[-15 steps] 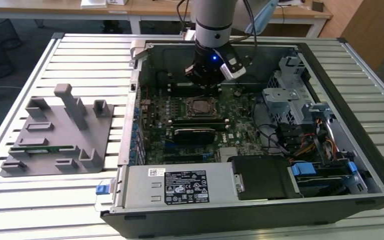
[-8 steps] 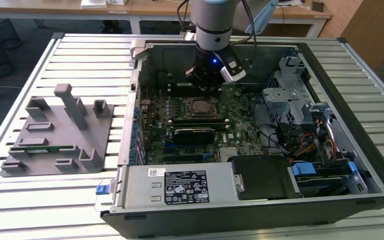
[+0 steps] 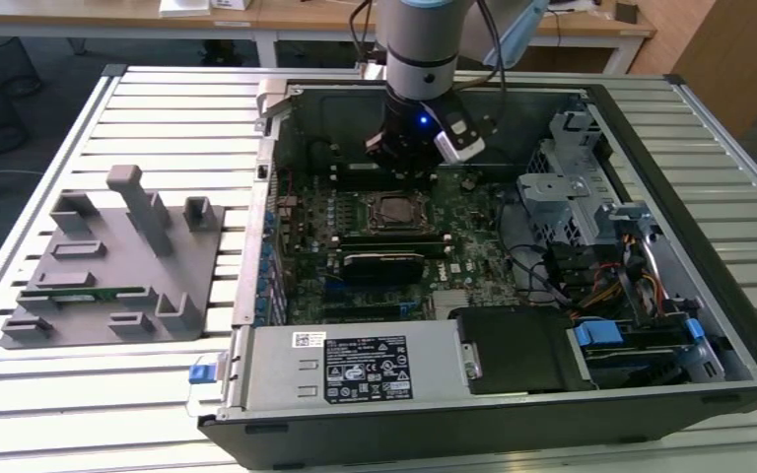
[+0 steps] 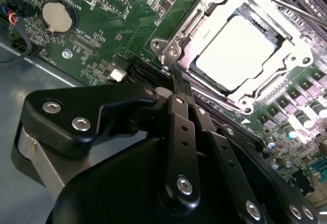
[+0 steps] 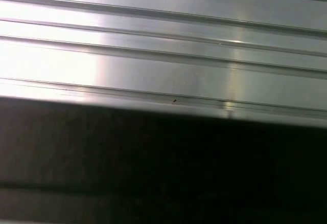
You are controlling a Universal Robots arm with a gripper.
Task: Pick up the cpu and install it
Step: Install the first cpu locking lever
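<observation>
**A:** Where's the cpu relative to your tool right now?

**B:** In the second wrist view you'll see the cpu already lying flat in the socket frame on the motherboard, its pale metal top facing up. Your tool sits just beside the socket, off one corner of the frame, with nothing between the fingers. They're drawn together, tips nearly meeting, holding nothing.

**A:** And the arm's pose?

**B:** In the exterior view your arm comes straight down into the open computer case, wrist vertical, tool low over the board, on the far side of the socket. The chip is square, so no long axis matters. The grey fixture on the tabletop stands well apart, towards the exterior view's left.
</observation>
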